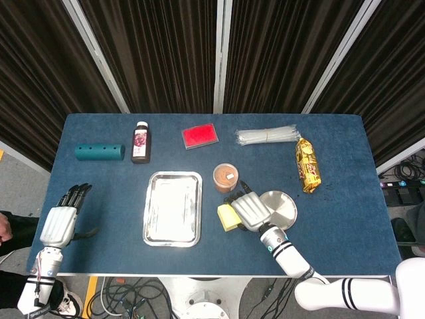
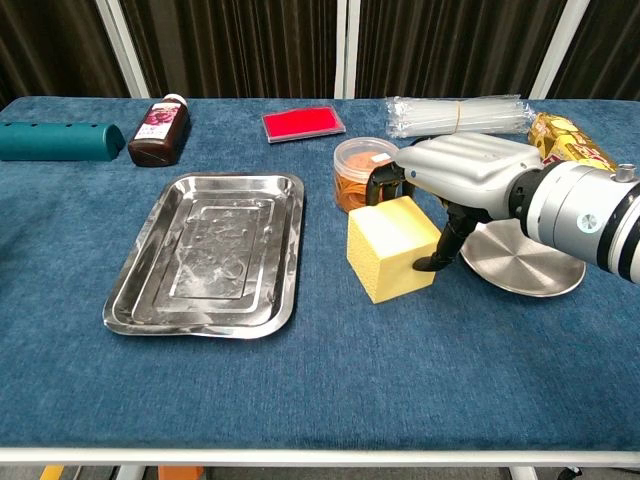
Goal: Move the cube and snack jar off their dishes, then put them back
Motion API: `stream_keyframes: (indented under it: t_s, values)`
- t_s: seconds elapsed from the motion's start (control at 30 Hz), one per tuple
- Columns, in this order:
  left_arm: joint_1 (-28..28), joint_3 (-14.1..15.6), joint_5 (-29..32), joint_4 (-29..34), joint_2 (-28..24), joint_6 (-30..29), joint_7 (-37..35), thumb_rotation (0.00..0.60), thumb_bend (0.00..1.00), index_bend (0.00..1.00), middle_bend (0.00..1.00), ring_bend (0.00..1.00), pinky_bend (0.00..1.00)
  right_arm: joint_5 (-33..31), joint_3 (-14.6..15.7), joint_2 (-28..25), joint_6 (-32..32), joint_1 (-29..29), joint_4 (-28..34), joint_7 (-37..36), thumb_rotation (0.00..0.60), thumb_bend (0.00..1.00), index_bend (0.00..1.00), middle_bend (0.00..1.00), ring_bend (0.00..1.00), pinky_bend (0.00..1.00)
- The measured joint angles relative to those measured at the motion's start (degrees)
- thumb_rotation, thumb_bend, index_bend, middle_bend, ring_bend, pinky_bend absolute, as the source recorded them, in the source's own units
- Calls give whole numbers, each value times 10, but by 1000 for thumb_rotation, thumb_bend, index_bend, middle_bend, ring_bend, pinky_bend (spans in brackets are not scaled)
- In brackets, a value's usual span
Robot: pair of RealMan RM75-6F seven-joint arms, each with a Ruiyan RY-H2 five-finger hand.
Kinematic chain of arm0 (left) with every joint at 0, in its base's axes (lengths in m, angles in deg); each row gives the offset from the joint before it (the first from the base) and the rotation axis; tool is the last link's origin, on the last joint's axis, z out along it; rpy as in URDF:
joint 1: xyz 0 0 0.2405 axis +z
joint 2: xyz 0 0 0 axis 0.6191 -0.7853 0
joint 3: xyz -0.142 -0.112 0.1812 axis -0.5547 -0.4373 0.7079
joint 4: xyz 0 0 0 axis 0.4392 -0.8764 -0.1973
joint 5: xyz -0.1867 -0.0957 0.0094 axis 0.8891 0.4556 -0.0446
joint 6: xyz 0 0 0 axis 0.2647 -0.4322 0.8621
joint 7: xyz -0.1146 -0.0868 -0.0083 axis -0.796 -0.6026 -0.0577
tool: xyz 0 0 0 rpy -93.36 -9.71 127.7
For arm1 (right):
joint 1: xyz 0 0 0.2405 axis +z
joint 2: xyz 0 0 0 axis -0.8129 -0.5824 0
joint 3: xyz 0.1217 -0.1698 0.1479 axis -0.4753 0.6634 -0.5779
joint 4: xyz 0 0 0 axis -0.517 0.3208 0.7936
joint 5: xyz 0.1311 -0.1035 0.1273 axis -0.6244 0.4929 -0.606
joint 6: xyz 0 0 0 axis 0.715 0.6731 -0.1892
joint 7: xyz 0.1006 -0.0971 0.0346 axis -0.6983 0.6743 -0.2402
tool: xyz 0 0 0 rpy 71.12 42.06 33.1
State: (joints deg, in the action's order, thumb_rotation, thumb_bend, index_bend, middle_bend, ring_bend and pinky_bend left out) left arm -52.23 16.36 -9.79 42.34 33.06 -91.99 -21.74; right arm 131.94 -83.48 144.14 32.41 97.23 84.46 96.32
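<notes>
Yellow cube [image 2: 392, 247]: sits on the blue table [image 2: 330, 380] cloth at centre frame in the chest view, off both dishes, just right of the tray and in front of the snack jar.
Right hand [image 2: 462, 166]: arches over the cube's right side; its fingers [image 2: 384, 178] curl down at the cube's far top edge and the thumb [image 2: 440, 252] reaches down against its right face. I cannot tell whether the cube is actually clamped or only touched.
Snack jar [image 2: 366, 173]: clear tub with orange contents, upright on the cloth just behind the cube, partly hidden by the right hand's fingertips.
Round dish [image 2: 530, 264]: small steel plate right of the cube, bare, its near-left edge covered by the right hand.
Tray [image 2: 209, 252]: rectangular steel tray, left of centre, nothing in it.
Left hand [image 1: 60, 222]: lower left of the head view, at the table's left edge, fingers stretched forward and holding nothing.
Back row: teal cylinder [image 1: 99, 152], dark bottle [image 1: 141, 141], red block [image 1: 200, 135], bundle of clear straws [image 1: 268, 135], gold snack packet [image 1: 307, 165].
</notes>
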Motion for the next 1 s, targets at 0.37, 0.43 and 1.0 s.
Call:
stream_keyframes:
  t_s: [0.37,0.43,1.0]
  values:
    - [3,-8,-8,6,-2,8,-2,600,1,56,43,14,162,47,1,-72,72,-39,49,-46,600,174,496,446,360,0]
    - [1,-11,-11,8,-2,11,-4,600,1,56,43,14,162,46,4,-103,90,-58,62,-52,600,174,498,447,360,0]
    - [0,-22,-13,11,-1,20,14,600,1,56,44,14,162,31,38,-107,75,-118,-33,-149,600,115,347,375,266,0]
